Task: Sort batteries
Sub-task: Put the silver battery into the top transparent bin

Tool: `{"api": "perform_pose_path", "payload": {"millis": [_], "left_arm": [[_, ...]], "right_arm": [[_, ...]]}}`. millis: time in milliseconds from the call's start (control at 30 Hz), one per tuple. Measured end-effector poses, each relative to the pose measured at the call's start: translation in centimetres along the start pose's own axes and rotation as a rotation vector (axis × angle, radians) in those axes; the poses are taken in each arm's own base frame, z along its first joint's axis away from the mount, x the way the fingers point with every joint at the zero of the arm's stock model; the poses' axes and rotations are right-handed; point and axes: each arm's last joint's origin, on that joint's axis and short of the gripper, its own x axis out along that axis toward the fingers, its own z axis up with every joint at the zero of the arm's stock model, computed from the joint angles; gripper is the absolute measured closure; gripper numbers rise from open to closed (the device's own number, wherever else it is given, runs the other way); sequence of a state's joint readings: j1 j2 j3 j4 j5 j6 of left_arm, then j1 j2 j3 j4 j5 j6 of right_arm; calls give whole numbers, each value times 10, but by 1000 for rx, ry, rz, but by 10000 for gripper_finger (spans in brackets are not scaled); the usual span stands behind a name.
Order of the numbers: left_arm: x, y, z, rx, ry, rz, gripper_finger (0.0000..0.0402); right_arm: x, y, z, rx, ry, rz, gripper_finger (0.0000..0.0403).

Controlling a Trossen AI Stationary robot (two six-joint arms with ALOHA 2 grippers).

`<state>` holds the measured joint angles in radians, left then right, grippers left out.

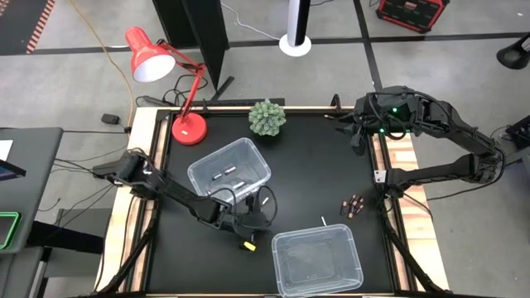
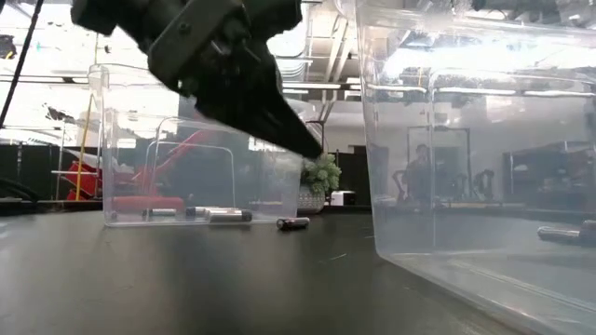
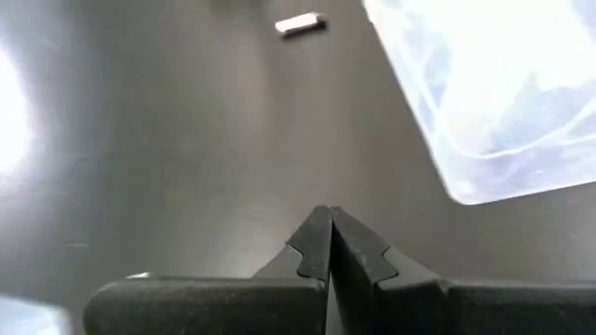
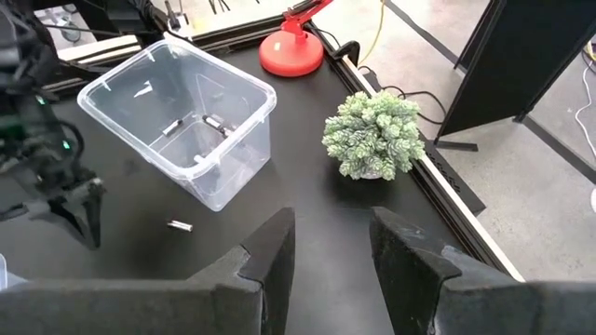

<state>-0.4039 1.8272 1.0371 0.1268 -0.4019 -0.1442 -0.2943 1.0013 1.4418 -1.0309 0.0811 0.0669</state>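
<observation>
My left gripper (image 1: pixel 255 220) hovers shut above the black table, between the far clear bin (image 1: pixel 229 170) and the near clear bin (image 1: pixel 319 261). Nothing shows between its fingers (image 3: pixel 326 233). In the low view its dark fingers (image 2: pixel 303 141) slant down, clear of the table. A few batteries (image 1: pixel 225 175) lie on the far bin's floor. One whitish battery (image 3: pixel 298 25) lies loose on the table ahead of the left gripper, and another (image 4: pixel 180 224) lies near the far bin. Dark batteries (image 1: pixel 354 204) lie grouped by the right edge. My right gripper (image 4: pixel 331 251) waits open, high at the far right.
A small green plant (image 1: pixel 267 117) and a red desk lamp (image 1: pixel 189 126) stand along the far edge. A small yellowish thing (image 1: pixel 247 245) is part of the left gripper. Black table with the dark batteries on it lies between the two bins and the right edge.
</observation>
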Motion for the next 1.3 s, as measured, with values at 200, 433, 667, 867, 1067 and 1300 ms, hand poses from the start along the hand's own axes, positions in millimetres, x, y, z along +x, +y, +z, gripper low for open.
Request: {"api": "perform_pose_path", "payload": {"millis": [200,433,667,867,1067,1300], "left_arm": [[1,9,-8,-25,84,77,363],[10,18,-10,-186,65,159,265],[21,18,-23,-182,106,194,219],[32,17,-24,-212,60,191,215],[36,21,-27,-250,67,216,215],[43,28,-35,-285,98,249,215]], "right_arm": [[0,0,1,-15,-7,0,245],[0,0,2,-17,-19,1,245],[0,0,2,-20,-22,2,245],[0,0,2,-20,-23,2,245],[0,0,2,-20,-23,2,245],[0,0,2,-21,-23,2,245]]}}
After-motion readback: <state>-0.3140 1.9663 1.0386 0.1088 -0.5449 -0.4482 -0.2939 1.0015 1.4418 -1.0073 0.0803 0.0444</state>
